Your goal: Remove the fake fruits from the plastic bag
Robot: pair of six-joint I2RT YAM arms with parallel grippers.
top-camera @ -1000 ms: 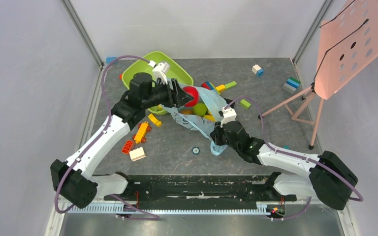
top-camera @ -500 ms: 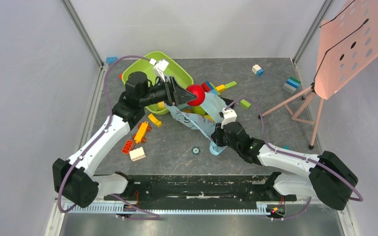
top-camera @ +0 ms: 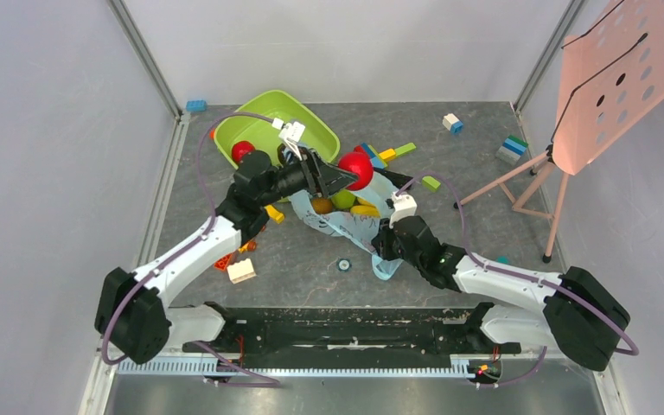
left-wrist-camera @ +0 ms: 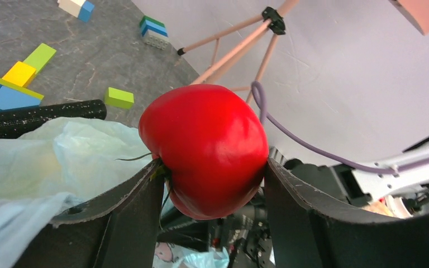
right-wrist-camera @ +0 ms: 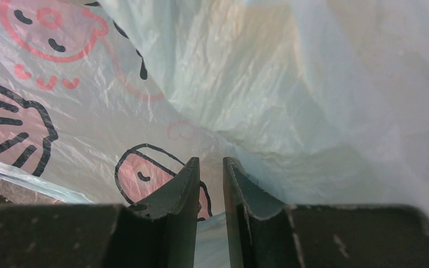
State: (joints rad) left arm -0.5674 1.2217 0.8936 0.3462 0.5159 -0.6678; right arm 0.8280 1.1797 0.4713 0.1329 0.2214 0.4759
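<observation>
My left gripper (top-camera: 346, 175) is shut on a glossy red tomato (top-camera: 357, 169) and holds it above the bag's far edge. In the left wrist view the tomato (left-wrist-camera: 204, 145) fills the gap between the dark fingers (left-wrist-camera: 128, 206). The light-blue printed plastic bag (top-camera: 352, 223) lies crumpled mid-table. Orange (top-camera: 321, 206), green (top-camera: 342, 200) and yellow (top-camera: 365, 209) fruits show in its open mouth. My right gripper (top-camera: 386, 248) pinches the bag's near edge. In the right wrist view its fingers (right-wrist-camera: 185, 184) stand nearly closed on bag film (right-wrist-camera: 257, 84).
A lime-green bowl (top-camera: 313, 123) at the back left holds another red fruit (top-camera: 242, 151). Building blocks lie left of the bag (top-camera: 248, 232) and behind it (top-camera: 389, 154). A pink stand (top-camera: 532, 186) is at the right. A small round disc (top-camera: 343, 264) lies near the bag.
My left gripper has carried the red tomato a little to the right, and the arm has swung off the bowl, uncovering the red fruit in it. The right gripper has kept its hold.
</observation>
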